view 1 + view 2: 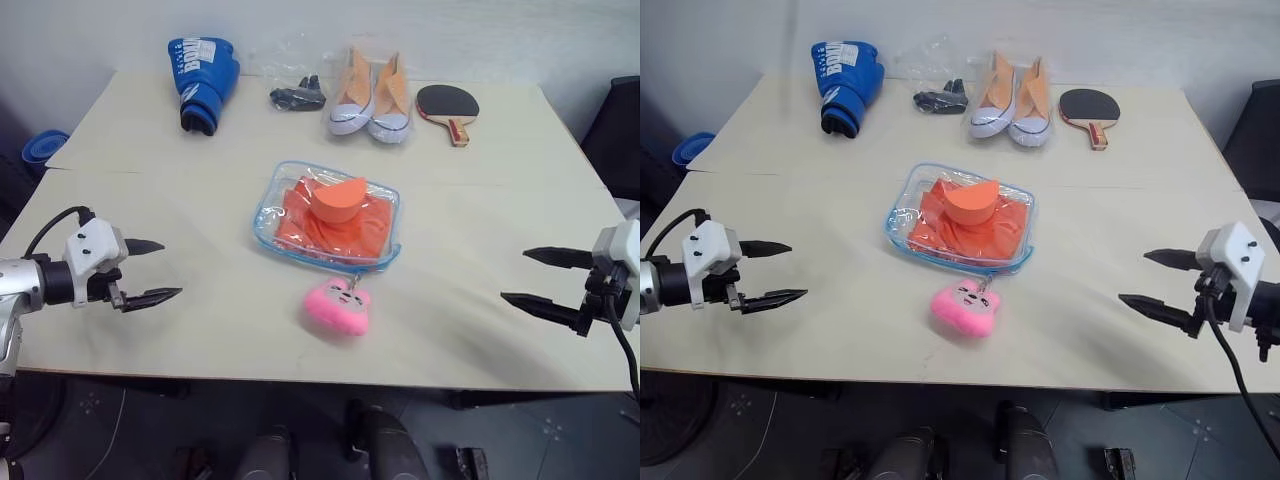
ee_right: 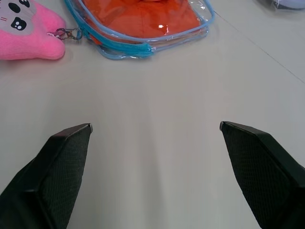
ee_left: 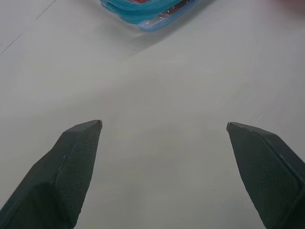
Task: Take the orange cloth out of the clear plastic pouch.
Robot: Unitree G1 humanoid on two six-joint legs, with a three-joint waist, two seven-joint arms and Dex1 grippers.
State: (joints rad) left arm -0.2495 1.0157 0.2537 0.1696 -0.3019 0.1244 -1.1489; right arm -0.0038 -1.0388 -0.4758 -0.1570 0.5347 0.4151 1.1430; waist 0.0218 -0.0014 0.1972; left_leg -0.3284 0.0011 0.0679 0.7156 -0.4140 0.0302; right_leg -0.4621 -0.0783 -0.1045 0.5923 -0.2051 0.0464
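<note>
The clear plastic pouch (image 1: 275,205) with light blue edging lies flat at the table's middle. Inside it the orange cloth (image 1: 350,235) is folded, and a paler orange half-round wedge (image 1: 338,199) lies over it. A pink plush charm (image 1: 337,306) hangs from the pouch's near corner by a small clasp. My left gripper (image 1: 152,271) hovers open over the table's left side, well apart from the pouch. My right gripper (image 1: 540,278) hovers open at the right side, equally far off. The pouch's blue edge (image 3: 143,21) and the cloth (image 2: 143,16) show past the wrist views' fingers.
Along the table's far edge lie a blue boxing glove (image 1: 203,80), a wrinkly clear bag of black items (image 1: 296,92), orange-and-white sneakers (image 1: 370,98) and a table-tennis paddle (image 1: 448,106). A seam crosses the table (image 1: 150,230) behind the pouch.
</note>
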